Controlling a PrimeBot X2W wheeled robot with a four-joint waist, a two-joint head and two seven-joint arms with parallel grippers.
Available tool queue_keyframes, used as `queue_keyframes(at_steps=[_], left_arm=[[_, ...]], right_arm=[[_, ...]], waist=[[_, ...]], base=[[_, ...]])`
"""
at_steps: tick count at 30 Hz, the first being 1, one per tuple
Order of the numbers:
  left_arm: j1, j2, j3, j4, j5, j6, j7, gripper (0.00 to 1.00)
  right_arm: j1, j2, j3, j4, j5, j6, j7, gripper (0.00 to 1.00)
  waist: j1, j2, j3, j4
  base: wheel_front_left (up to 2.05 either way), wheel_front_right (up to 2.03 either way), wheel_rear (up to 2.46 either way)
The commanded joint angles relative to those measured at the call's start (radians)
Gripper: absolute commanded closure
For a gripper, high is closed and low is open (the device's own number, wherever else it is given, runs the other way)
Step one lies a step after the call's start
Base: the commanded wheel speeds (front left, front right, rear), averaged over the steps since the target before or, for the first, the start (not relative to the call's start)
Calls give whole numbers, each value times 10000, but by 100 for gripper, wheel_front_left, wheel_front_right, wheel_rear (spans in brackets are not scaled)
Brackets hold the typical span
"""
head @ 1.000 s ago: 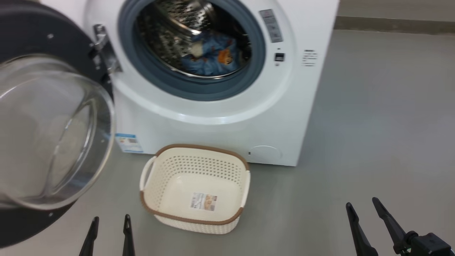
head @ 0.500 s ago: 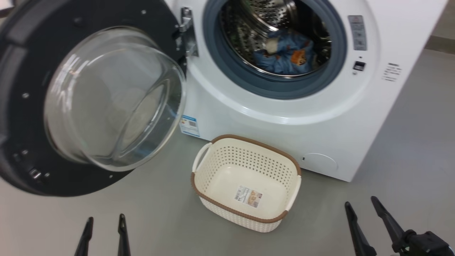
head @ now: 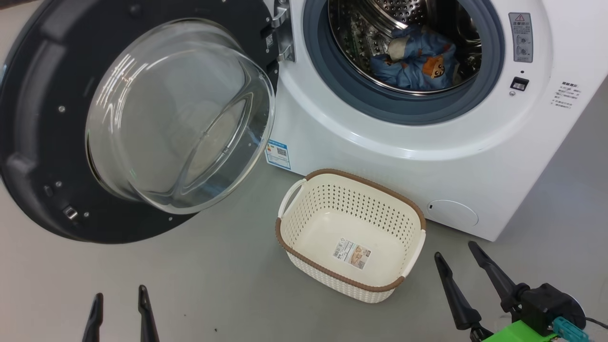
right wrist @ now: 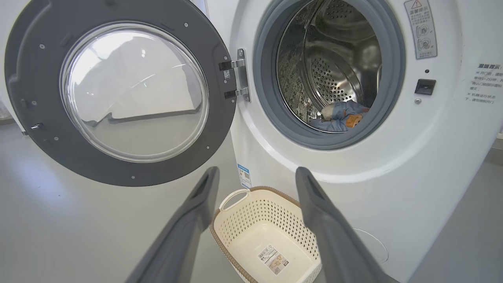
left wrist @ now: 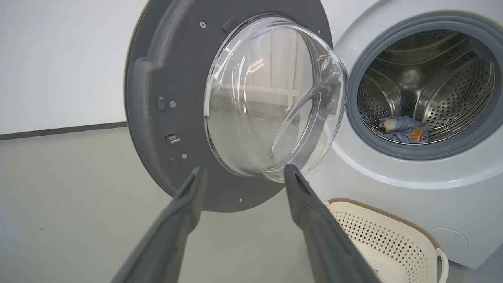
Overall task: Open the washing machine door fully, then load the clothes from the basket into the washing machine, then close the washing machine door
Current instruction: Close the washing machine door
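Observation:
The washing machine (head: pixel 427 156) stands ahead with its door (head: pixel 137 118) swung wide open to the left, glass bowl bulging toward me. The light blue bear-print clothes (head: pixel 418 64) lie inside the steel drum, also as clothes (right wrist: pixel 338 116) in the right wrist view and clothes (left wrist: pixel 402 129) in the left wrist view. The cream basket (head: pixel 351 285) sits on the floor before the machine with only its label sticker inside. My left gripper (head: pixel 119 304) is open at the lower left, below the door. My right gripper (head: pixel 458 259) is open at the lower right, beside the basket. Both hold nothing.
Grey floor (head: pixel 228 275) spreads around the machine and basket. A blue energy sticker (head: pixel 278 154) sits on the machine's lower left front and a round service flap (head: pixel 453 213) at its lower right. A white wall (left wrist: pixel 59 59) stands behind the door.
The head camera has swung left, so machine, door and basket sit further right in the picture. Both grippers stay open near the bottom edge; the right one shows more of its mount.

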Motion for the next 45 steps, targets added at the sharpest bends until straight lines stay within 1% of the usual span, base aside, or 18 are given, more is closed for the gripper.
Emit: queue_keyframes(at_steps=[1,7,11,12,13,14,15,32,37,38,41,45], left_arm=[[-102,28,413,-430,52,95,-118,0],[27,-164,570,-574,187,9,-120,0],[5,-246,640,-543,264,-164,-121,0],[-8,-260,647,-530,276,-200,-121,2],[-23,-266,641,-520,293,-256,-121,41],[-31,-271,635,-504,300,-315,-121,73],[-39,-276,640,-492,311,-360,-121,100],[-141,-456,827,-630,401,-952,-122,100],[-230,-557,905,-842,288,-1269,-122,100],[-240,-607,935,-887,147,-1367,-122,100],[-332,-800,1047,-1176,-635,-1866,-122,100],[-491,-1006,1327,-1689,-2580,-2715,-122,100]], right_arm=[[-394,-146,264,-200,72,88,-32,0],[-601,-248,471,43,196,88,-102,0],[-610,-284,533,137,249,88,-163,0],[-601,-289,524,147,256,88,-174,0],[-591,-289,513,159,262,88,-186,0],[-581,-284,501,167,265,88,-197,0],[-571,-276,490,173,264,88,-206,0],[-495,-187,447,150,242,88,-266,0],[-518,-200,446,124,232,88,-259,0],[-521,-205,447,123,236,88,-257,0],[-527,-224,450,122,252,88,-255,0],[-527,-231,437,114,261,88,-260,0]], waist=[[-1,0,17,17],[-1,0,-19,11],[-1,0,-69,-17],[-1,0,-77,-21],[-1,0,-87,-26],[-1,0,-100,-30],[-1,0,-107,-34],[-1,0,-118,-35],[-1,0,-67,-25],[-1,0,-64,-23],[-1,0,-59,-21],[-1,0,-59,-24]], base=[[0,0,0],[0,0,0],[0,0,0],[0,0,0],[0,0,0],[0,0,0],[0,0,0],[0,0,0],[0,0,0],[0,0,0],[0,0,0],[0,0,0]])
